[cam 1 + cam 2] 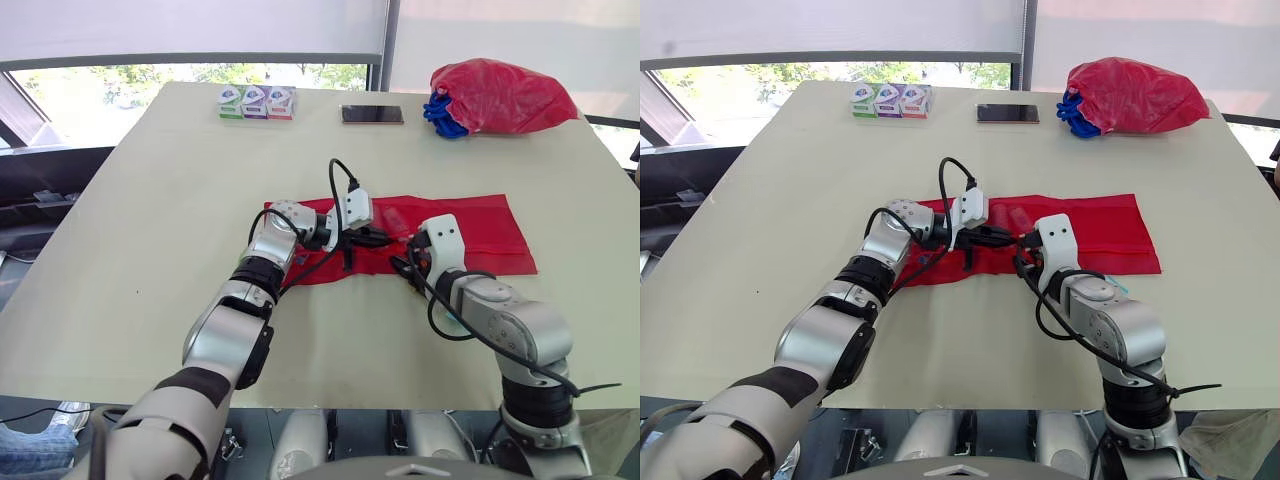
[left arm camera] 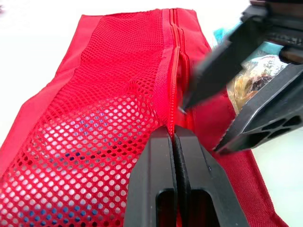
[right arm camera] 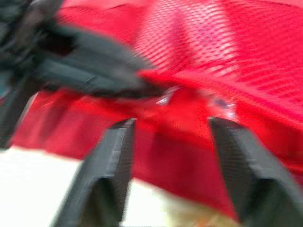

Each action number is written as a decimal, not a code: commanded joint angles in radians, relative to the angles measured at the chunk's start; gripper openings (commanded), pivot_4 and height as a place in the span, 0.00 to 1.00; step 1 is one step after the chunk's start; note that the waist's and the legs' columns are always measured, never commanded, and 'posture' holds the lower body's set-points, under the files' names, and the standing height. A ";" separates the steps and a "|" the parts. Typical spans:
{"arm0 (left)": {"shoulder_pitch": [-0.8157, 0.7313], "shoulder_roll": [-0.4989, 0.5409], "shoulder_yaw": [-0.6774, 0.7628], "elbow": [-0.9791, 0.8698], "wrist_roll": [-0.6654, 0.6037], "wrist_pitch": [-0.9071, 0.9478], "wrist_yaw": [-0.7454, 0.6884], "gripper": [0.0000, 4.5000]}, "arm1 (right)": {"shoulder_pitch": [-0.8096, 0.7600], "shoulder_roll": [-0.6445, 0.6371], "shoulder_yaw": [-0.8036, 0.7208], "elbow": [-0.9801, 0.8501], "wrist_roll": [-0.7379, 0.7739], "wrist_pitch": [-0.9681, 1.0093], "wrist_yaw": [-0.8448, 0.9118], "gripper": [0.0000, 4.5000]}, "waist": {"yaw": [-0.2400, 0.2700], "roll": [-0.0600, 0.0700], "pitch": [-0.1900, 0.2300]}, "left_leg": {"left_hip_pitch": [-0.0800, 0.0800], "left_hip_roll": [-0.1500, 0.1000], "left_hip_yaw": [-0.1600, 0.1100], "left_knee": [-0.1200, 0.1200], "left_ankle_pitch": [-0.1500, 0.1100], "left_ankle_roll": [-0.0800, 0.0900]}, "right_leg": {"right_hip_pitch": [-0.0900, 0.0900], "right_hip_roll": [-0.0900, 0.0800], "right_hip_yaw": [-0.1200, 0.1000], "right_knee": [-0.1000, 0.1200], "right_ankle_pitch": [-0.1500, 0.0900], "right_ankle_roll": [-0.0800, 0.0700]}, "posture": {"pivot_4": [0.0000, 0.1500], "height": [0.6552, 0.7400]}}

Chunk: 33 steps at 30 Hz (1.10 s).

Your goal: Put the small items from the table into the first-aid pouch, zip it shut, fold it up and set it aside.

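The first-aid pouch (image 1: 470, 225) lies flat on the tabletop (image 1: 180, 200) at the centre of the head view, mesh side up. The left gripper (image 2: 174, 137) has its jaws pressed together on the pouch fabric at the near end of the zipper (image 2: 173, 71). The right gripper (image 3: 171, 122) hovers over the same seam with its jaws spread and nothing between them. In the left wrist view one of its fingertips (image 2: 185, 100) sits at a small metal piece that looks like the pull.

The zip appears parted along this stretch, so the step is most likely work on the slider, with the left arm acting as anchor. To do it well:

- Keep the left pinch firm and low, so the seam stays taut and does not bunch.
- Bring the right jaws down squarely over the pull and close on the tab itself, not on the mesh.
- Draw the pull straight along the zipper line, away from the anchor, without lifting.

A clear packet (image 2: 253, 82) lies just beside the pouch edge, under the right gripper. It seems to be outside the pouch and may need to go in before the zip closes fully.

Three small boxes (image 1: 256, 102), a phone (image 1: 372, 114) and a red bag (image 1: 505, 95) sit along the top of the head view, well apart from the pouch.
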 commanded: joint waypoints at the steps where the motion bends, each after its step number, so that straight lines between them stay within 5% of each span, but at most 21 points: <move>1: -0.028 -0.007 0.008 0.003 -0.006 -0.022 -0.003 0.00 | -0.001 -0.020 0.028 0.000 -0.024 -0.069 0.003 0.06 | -0.001 0.000 0.000 | 0.000 0.000 0.000 0.000 0.000 0.000 | 0.000 0.000 0.000 0.000 0.000 0.000 | 1.00 1.00; 21: -0.013 -0.002 0.007 -0.016 -0.008 -0.020 -0.012 0.00 | -0.188 0.008 0.183 0.316 -0.204 -0.440 0.033 0.03 | -0.002 0.000 0.000 | 0.000 0.001 0.001 0.000 0.000 0.000 | 0.000 0.001 0.000 0.000 0.000 0.000 | 1.00 1.00; 27: -0.014 0.002 0.011 -0.006 -0.007 -0.028 -0.006 0.00 | -0.053 -0.055 0.171 0.143 -0.164 -0.418 0.111 0.03 | 0.003 0.000 0.000 | -0.001 0.000 0.000 0.000 0.000 0.000 | 0.000 0.000 0.000 -0.001 0.000 0.000 | 1.00 1.00; 33: -0.019 0.006 0.017 0.010 -0.006 -0.039 -0.002 0.00 | 0.147 -0.223 0.103 -0.083 -0.103 -0.599 0.284 0.03 | 0.003 0.000 0.000 | -0.001 0.000 0.000 0.000 0.000 0.000 | 0.000 0.000 0.000 -0.001 0.000 0.001 | 1.00 1.00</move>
